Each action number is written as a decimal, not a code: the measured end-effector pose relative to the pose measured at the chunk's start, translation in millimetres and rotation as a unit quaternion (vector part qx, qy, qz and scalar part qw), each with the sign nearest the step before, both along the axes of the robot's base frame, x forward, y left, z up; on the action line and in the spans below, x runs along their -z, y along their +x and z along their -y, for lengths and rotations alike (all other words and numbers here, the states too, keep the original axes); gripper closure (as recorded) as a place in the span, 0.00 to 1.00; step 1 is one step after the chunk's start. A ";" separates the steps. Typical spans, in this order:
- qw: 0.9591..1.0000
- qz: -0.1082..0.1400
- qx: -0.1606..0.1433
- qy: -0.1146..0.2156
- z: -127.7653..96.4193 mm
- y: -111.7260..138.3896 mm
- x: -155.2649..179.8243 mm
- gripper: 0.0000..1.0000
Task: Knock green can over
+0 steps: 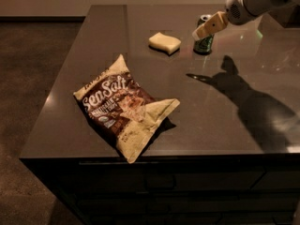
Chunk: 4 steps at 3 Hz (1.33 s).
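One small green metal drink can (204, 45) stands upright, near the back of the dark bench (140, 46). The pale gripper (201, 31) hangs in front of its top, likely set high to topple it. Its jaws are open.

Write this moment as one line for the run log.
task: knock green can over | green can: upright | end effector: in front of its upper part, contact unclear | result: not yet knocked over
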<state>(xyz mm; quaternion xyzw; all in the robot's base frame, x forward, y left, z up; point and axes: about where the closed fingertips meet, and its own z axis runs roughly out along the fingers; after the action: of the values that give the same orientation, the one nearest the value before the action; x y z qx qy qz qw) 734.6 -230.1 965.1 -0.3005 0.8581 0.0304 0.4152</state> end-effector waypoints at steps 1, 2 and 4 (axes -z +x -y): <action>0.999 0.004 0.026 0.033 5.6 25.7 8.6 0.00; 0.997 0.003 0.044 0.057 11.2 43.0 15.8 0.00; 0.995 -0.006 0.059 0.076 13.5 70.4 35.1 0.00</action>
<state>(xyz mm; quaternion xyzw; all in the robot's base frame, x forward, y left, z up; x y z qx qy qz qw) 805.1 -243.6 930.0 -0.2171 0.8718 0.0730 0.4330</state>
